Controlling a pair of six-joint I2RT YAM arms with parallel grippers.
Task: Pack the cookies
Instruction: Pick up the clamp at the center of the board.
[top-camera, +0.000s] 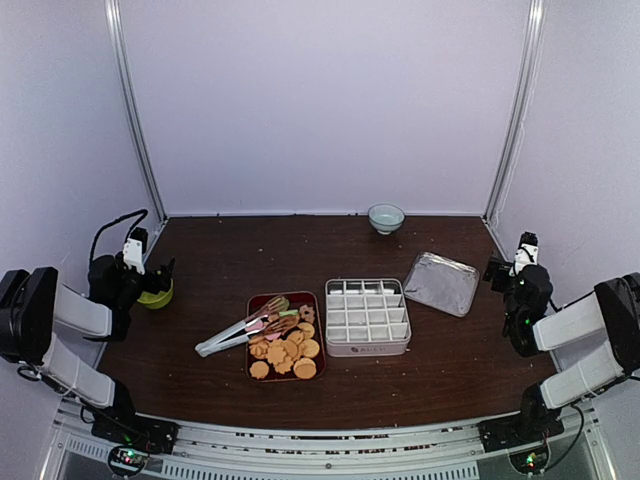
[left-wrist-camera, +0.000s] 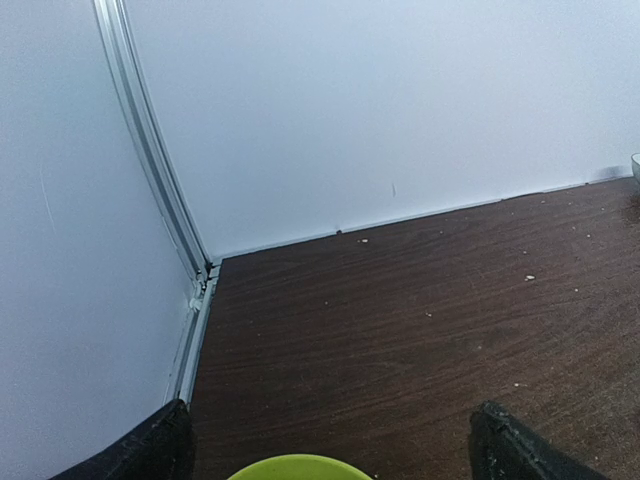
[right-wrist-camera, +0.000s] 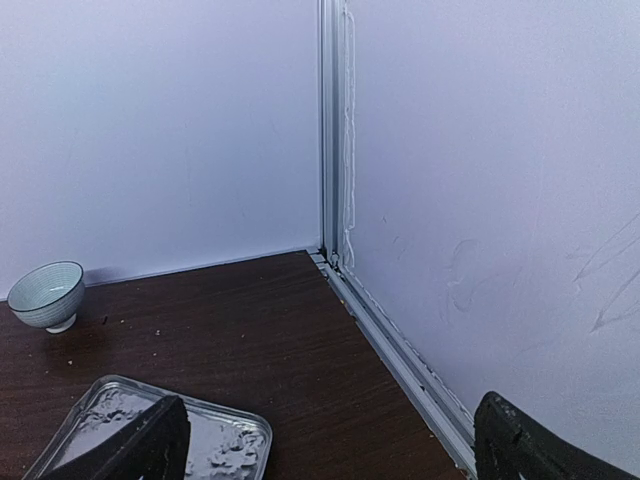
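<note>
Both pincers gape wide and empty at the table's sides, with the cookies between them.

The left pincer (left-wrist-camera: 335, 445) has its black fingers (left-wrist-camera: 150, 452) spread far apart with nothing between them, right over the rim of a lime-green round bowl (left-wrist-camera: 300, 467). The small golden-orange cookies (top-camera: 285, 350), a few of them pink, brown or green, lie heaped on a dark red rectangular tray (top-camera: 257, 302), well to this pincer's right. Long silver metal tongs (top-camera: 232, 337) rest across the pile, sticking out toward that pincer. The right pincer (right-wrist-camera: 330, 440) is just as wide and empty, beside a crinkled silver foil tray (right-wrist-camera: 225, 440). The cookies lie well to its left, beyond a white box of square compartments (top-camera: 367, 318) that stands just beside the red tray. A pale ribbed bowl (right-wrist-camera: 47, 292) sits ahead and to its left.
</note>
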